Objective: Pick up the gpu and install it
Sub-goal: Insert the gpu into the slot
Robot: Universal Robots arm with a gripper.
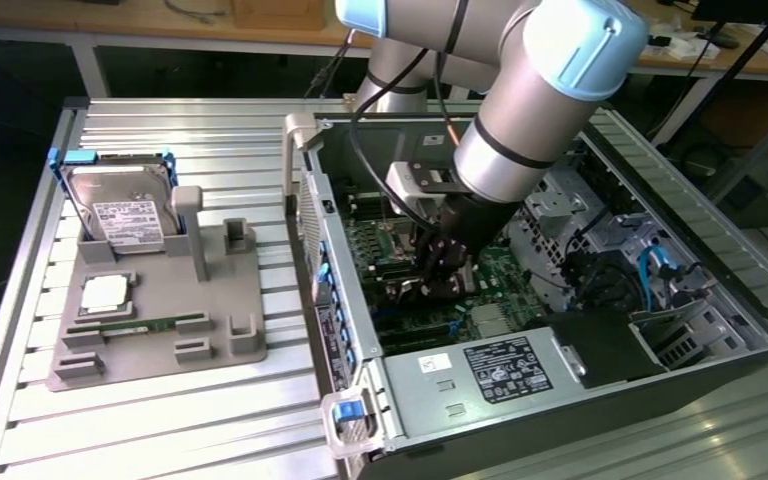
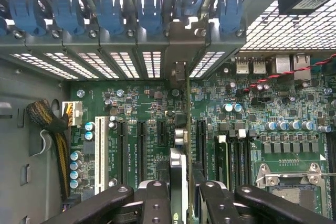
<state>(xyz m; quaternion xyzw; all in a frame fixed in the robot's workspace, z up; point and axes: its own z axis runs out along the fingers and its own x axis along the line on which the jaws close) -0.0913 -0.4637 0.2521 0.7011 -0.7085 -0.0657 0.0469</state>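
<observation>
Wrist view: the gripper (image 2: 182,195) is cut off at the picture's edge, so just its 2 black fingers (image 2: 153,203) show. They are pinching the gpu (image 2: 181,129), 1 finger on each side. The card is seen edge-on, as a thin dark line with a few silver and black parts, so its flat faces cannot be made out. It stands upright over the green motherboard (image 2: 262,124), between 2 black slots. Its far end reaches the rear wall of the case under the row of blue latches (image 2: 107,11). Whether its lower edge is seated in a slot cannot be told.

Exterior view: the arm (image 1: 531,120) reaches down into the open computer case (image 1: 678,380) at the centre of the frame and hides much of the board. At the gripper (image 1: 440,275), the dark card blends with the fingers and is hard to pick out. At the left of the frame a gray tray (image 1: 231,350) holds a silver hard drive (image 1: 124,215) and a green RAM stick (image 1: 137,325).
</observation>
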